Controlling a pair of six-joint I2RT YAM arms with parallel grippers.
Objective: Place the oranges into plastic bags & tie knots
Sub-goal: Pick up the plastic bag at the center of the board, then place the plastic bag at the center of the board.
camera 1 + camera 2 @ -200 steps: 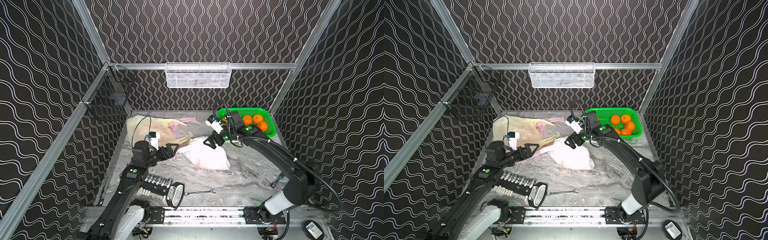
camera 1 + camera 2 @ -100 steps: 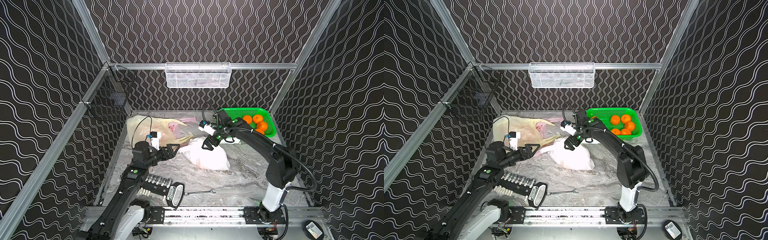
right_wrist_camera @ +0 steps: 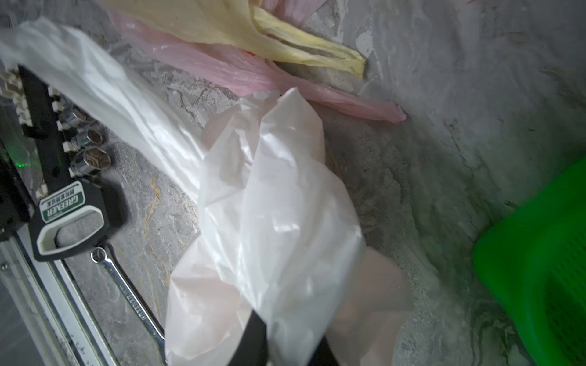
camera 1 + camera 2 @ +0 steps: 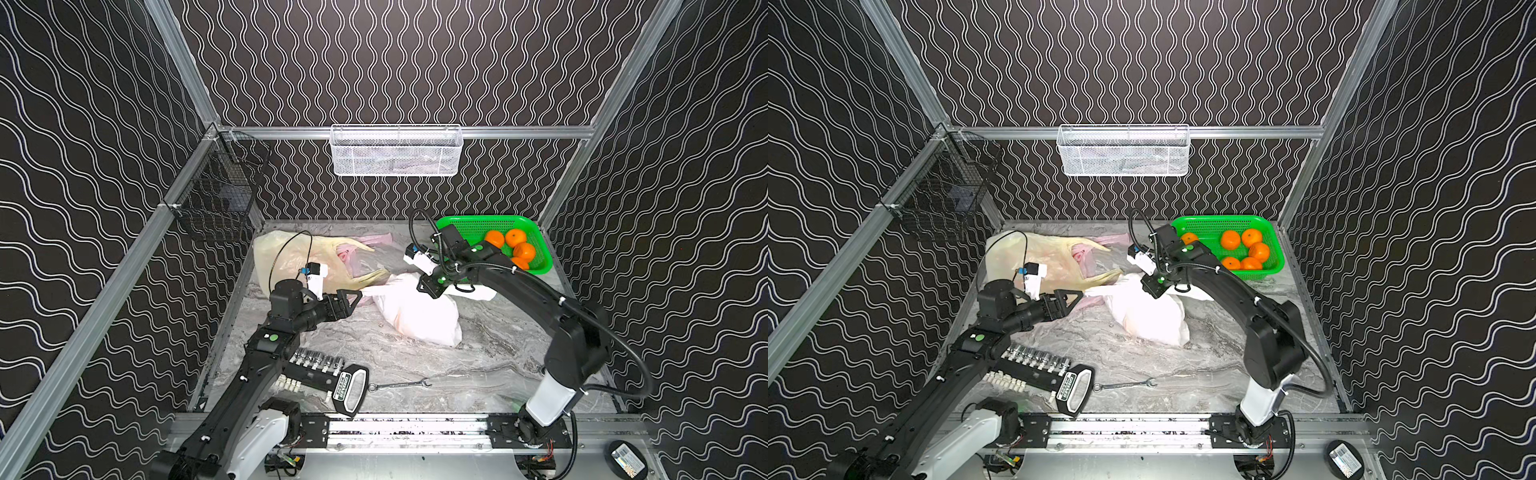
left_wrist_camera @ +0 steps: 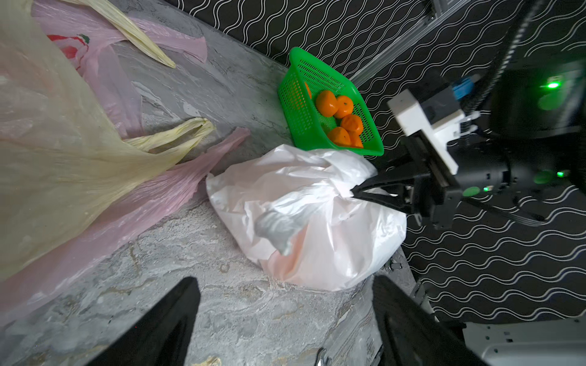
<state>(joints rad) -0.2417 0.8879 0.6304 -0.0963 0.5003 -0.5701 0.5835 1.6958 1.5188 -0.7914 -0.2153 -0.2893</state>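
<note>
The right end effector (image 5: 354,191) has its jaws pressed together on a fold of plastic at the top of the white bag (image 4: 419,316). The left wrist view shows the tips meeting on the bunched film near the bag's mouth. That pinch looks meant to gather one handle so the neck can be drawn up for tying.

The white bag lies slumped on the table (image 4: 478,365), mid-field, just in front of the green basket (image 4: 1221,220). A faint orange tint shows through its lower side, so it probably already holds fruit, though no count is possible. Its top is loose and crumpled, and I see no knot.

The left end effector (image 4: 353,300) is spread wide and holds nothing. It hangs just beside the bag's other loose tail, aimed toward it, likely placed to take the second handle so both arms can cross and pull.

Several oranges (image 4: 1246,249) sit in the basket, well apart from both end effectors. The yellow bag (image 4: 286,257) and pink bag (image 4: 374,240) lie flat and overlapping toward the back of the table, apparently empty and waiting their turn.

A socket set (image 4: 324,365) and a wrench (image 4: 399,385) lie near the front edge, clear of the work.

The film is thin and slippery, so a shallow pinch could slip once tension comes on.
</note>
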